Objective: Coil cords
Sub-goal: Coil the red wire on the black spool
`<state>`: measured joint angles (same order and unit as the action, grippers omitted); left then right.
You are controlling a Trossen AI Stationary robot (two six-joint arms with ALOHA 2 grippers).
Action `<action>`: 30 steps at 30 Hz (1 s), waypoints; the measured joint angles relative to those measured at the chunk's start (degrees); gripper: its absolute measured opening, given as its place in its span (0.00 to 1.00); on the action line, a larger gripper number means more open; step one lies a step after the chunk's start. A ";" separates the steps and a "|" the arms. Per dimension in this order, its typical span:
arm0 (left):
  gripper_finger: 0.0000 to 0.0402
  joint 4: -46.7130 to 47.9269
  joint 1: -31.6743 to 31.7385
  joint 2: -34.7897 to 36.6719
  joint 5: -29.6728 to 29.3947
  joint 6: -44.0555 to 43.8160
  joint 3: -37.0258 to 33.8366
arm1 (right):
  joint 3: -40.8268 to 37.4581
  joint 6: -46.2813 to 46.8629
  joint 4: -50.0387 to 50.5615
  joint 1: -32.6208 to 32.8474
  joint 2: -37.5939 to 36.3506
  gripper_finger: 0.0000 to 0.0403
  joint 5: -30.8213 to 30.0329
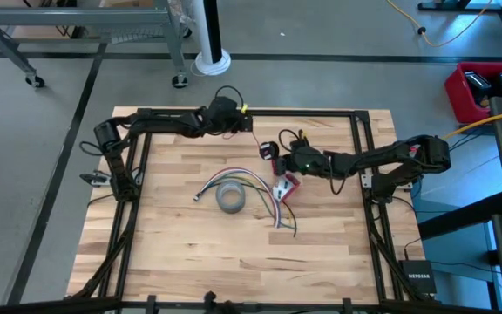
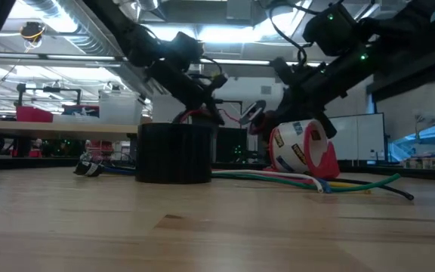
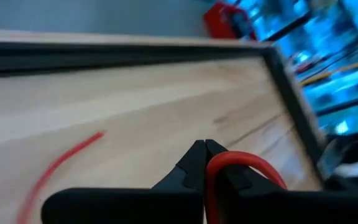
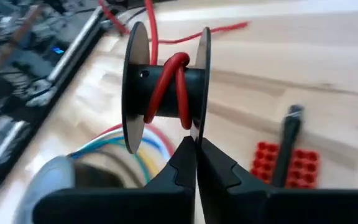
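1. The red wire (image 4: 165, 87) is wound twice around a small black spool (image 4: 166, 87), just beyond the grey tape roll (image 1: 231, 198).
2. The right gripper (image 4: 196, 144) is clamped on the spool's flange.
3. The left gripper (image 3: 204, 149), farther beyond the roll, pinches the wire's loop.

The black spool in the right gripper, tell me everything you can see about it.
The black spool is a small reel: a dark core between two thin round flanges, matte black, with a small hole in the core. About two turns of red wire wrap the core and trail off through the air to the left gripper. The right gripper holds it above the table, jaws shut on one flange's edge.
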<state>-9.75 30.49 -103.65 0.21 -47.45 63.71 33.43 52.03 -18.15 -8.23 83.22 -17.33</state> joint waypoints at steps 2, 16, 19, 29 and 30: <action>0.00 -5.09 -0.10 -1.31 0.00 -1.59 0.04 | 1.03 -0.04 2.33 -0.02 0.00 0.01 -2.28; 0.00 -8.62 0.34 -9.24 -1.86 -3.52 11.65 | 1.53 0.20 5.19 -0.02 0.00 0.01 -5.47; 0.00 -8.77 -0.40 -11.65 -1.93 -3.48 15.66 | 1.60 0.20 5.40 -0.04 0.00 0.01 -5.04; 0.00 3.64 -3.57 -13.38 0.50 2.96 18.62 | 1.47 0.42 9.29 0.04 0.04 0.01 -5.62; 0.00 4.46 -3.57 -13.31 0.54 3.37 18.60 | 1.47 0.44 9.74 0.02 0.04 0.01 -5.77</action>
<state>-5.29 26.92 -116.95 0.75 -44.07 82.31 34.89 52.47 -8.41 -8.21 83.26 -23.10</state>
